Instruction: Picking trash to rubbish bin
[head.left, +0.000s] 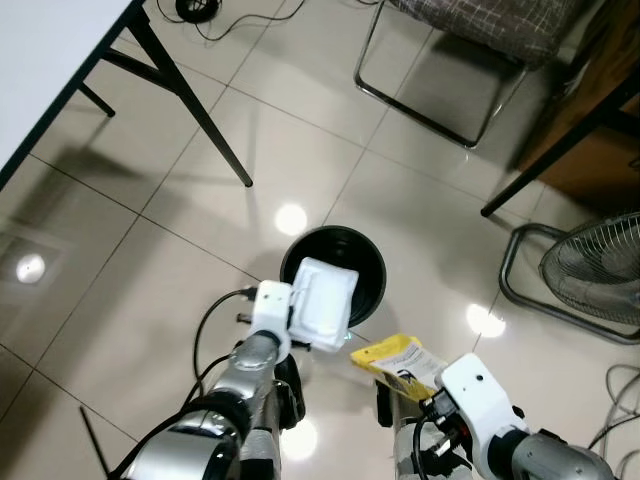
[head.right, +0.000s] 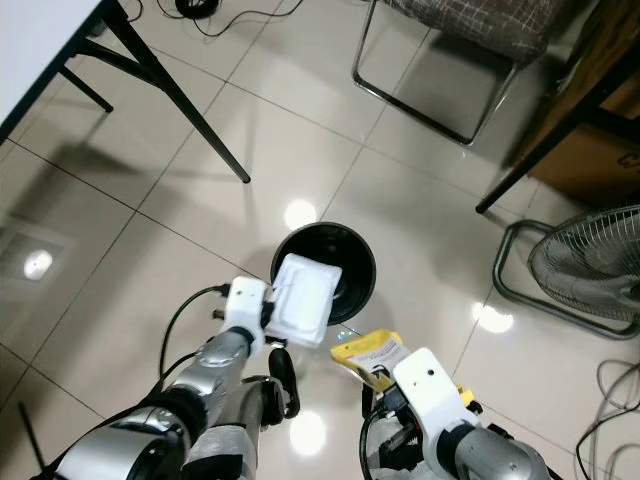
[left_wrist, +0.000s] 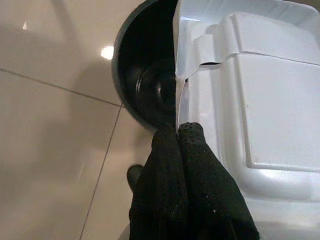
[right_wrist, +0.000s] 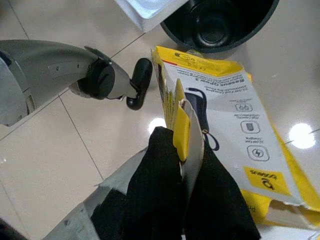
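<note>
A round black rubbish bin (head.left: 368, 262) stands on the tiled floor just ahead of me. My left gripper (left_wrist: 177, 131) is shut on the edge of a white foam food container (head.left: 322, 301), which hangs over the near left part of the bin's mouth. To its right, my right gripper (right_wrist: 182, 131) is shut on a torn yellow cardboard box (head.left: 400, 362), held above the floor near the bin's right side. In the left wrist view the bin (left_wrist: 145, 80) looks empty inside.
A white table with black legs (head.left: 195, 105) stands at the left. A chair with a chrome frame (head.left: 440, 110) is behind the bin. A floor fan (head.left: 590, 275) sits at the right, and cables (head.left: 625, 400) lie on the floor at the far right.
</note>
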